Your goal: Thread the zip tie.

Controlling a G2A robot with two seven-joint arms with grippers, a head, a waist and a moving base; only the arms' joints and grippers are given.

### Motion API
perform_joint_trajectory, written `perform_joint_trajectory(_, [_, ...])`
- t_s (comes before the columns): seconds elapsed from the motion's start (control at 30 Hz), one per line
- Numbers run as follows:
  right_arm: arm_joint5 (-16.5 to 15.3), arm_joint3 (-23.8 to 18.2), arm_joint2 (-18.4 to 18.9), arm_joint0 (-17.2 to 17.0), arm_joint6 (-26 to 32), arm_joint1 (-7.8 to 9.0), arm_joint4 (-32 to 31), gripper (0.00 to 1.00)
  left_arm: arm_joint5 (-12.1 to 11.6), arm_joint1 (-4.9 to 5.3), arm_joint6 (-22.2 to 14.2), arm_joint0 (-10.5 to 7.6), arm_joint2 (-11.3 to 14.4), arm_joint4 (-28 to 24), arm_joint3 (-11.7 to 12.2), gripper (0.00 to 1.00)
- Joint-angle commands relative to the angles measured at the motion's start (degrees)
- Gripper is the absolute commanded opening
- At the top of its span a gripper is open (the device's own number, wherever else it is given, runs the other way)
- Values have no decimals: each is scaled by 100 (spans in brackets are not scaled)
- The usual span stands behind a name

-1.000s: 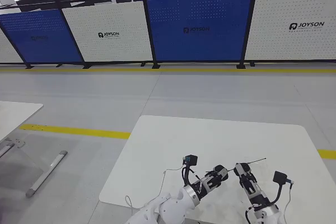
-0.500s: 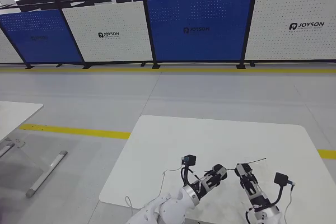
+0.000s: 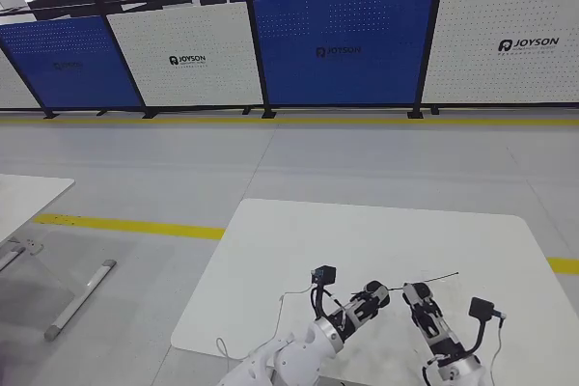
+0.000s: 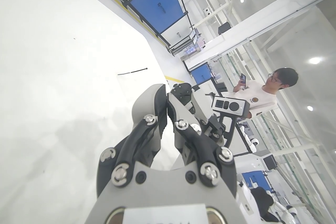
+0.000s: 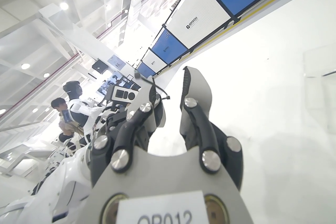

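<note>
Behind the work area, a row of perforated panels, blue and white in thin black frames, each carries a small printed logo. In front of them a smooth grey floor is crossed by a painted yellow line. The counter is a matte white slab with rounded corners.

Both arms lie low over its near edge, side by side. The left hand is closed: its pale grey, curved metal fingers meet along their black ribbed pads, and the zip tie is held between them. Black linkage bars with bright round rivets join the fingers to a grey base plate. The right hand, just beside the left in the top view, is built the same way. It stands open, a clear gap between its two fingers, and it holds nothing. A white label with dark print sits on its base.

The zip tie is a thin black strip, slightly bowed, with a small square head at one end. It is held up above the counter in the fingertips of the left hand and reaches toward the right.
</note>
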Motion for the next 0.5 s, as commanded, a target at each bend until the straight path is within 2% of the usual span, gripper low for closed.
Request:
perform_joint_trajectory(0.0, [0,-6,-13,-1,-25,11,-30,24,23,-5,5,-4,0,-8,1,0])
perform_joint_trajectory(0.17, [0,-18,-38,-1,-85,38,-45,18,56,-13,5,-4,-27,-69,-5,0])
perform_joint_trajectory(0.23, [0,-30,-40,-4,-104,50,-30,3,60,-15,9,1,-35,-79,-13,0])
perform_joint_trajectory(0.27, [0,-34,-41,-5,-110,55,-25,0,63,-16,9,4,-38,-82,-18,0])
perform_joint_trajectory(0.47, [0,-57,-55,-1,-141,88,-18,0,89,-22,-13,13,-31,-44,-42,0])
